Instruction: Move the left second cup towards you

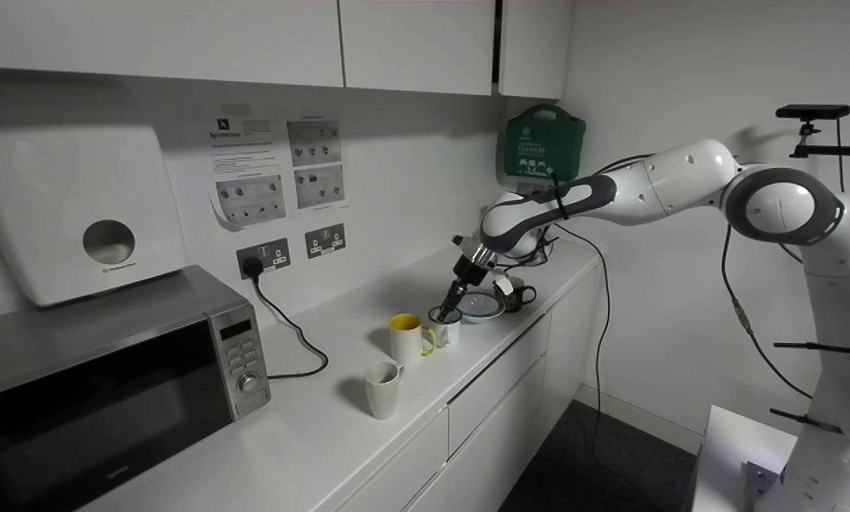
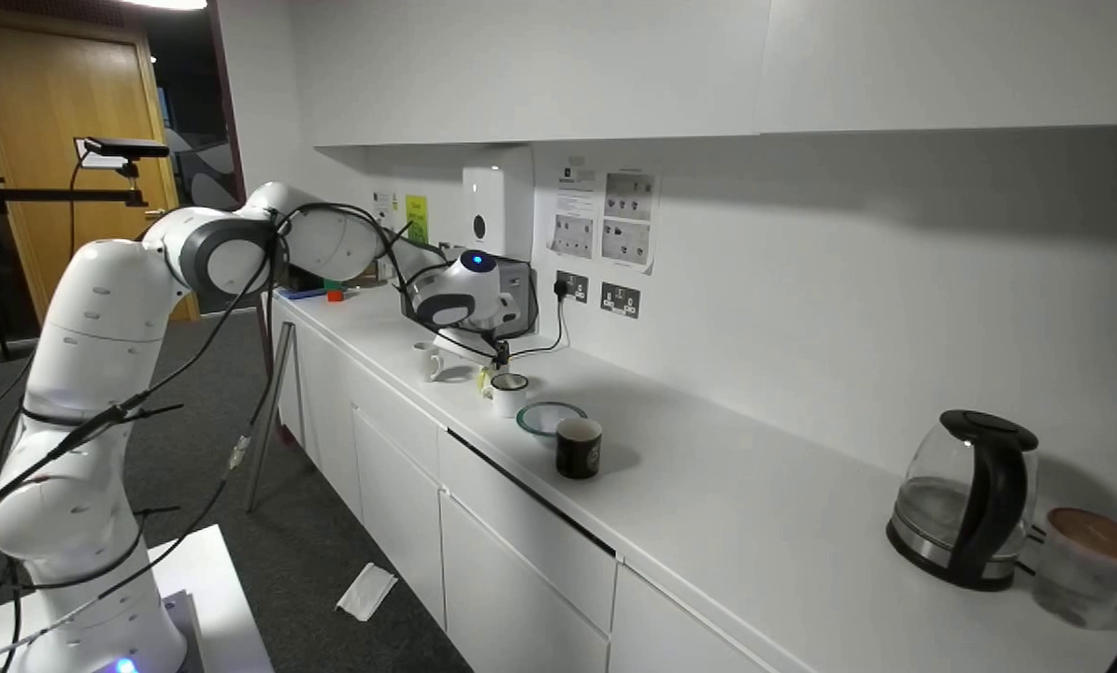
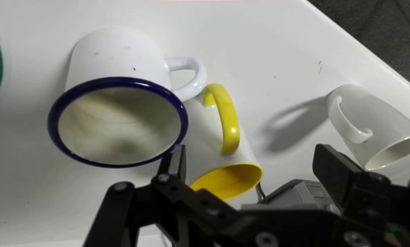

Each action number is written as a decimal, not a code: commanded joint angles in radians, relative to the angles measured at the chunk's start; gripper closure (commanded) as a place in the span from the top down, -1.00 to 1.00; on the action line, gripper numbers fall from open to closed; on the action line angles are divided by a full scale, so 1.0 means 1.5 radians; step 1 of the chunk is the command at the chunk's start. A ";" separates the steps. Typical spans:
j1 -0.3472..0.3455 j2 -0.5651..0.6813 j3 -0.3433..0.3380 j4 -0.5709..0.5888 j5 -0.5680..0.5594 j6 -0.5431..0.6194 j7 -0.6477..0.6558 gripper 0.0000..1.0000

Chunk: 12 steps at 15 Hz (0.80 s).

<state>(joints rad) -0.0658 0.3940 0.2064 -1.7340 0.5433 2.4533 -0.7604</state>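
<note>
The left second cup is a white mug with a yellow inside and yellow handle, standing on the counter in an exterior view (image 1: pixel 402 345). In the wrist view the yellow cup (image 3: pixel 208 130) shows between the fingers, its handle up toward the picture's top. My gripper (image 3: pixel 251 156) is open; one finger is near the yellow cup's side, by the blue rim of the enamel mug, and the other is apart from it. In an exterior view the gripper (image 1: pixel 447 306) appears at the enamel mug's mouth. In another exterior view the yellow cup (image 2: pixel 484 380) is mostly hidden.
A white enamel mug (image 1: pixel 446 333) stands beside the yellow cup. A plain white cup (image 1: pixel 382 392) stands on its far side. A plate (image 1: pixel 481 306) and a dark mug (image 2: pixel 579 449) are beyond the enamel mug. A microwave (image 1: pixel 240 370) and a kettle (image 2: pixel 965 495) stand on the counter (image 2: pixel 708 523).
</note>
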 commanded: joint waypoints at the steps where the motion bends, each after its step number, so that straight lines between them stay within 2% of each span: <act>1: -0.002 0.003 0.010 -0.006 0.006 0.036 0.004 1.00; 12: -0.005 0.040 0.034 0.017 0.008 0.026 -0.008 1.00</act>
<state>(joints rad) -0.0639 0.4352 0.2389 -1.7294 0.5432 2.4763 -0.7596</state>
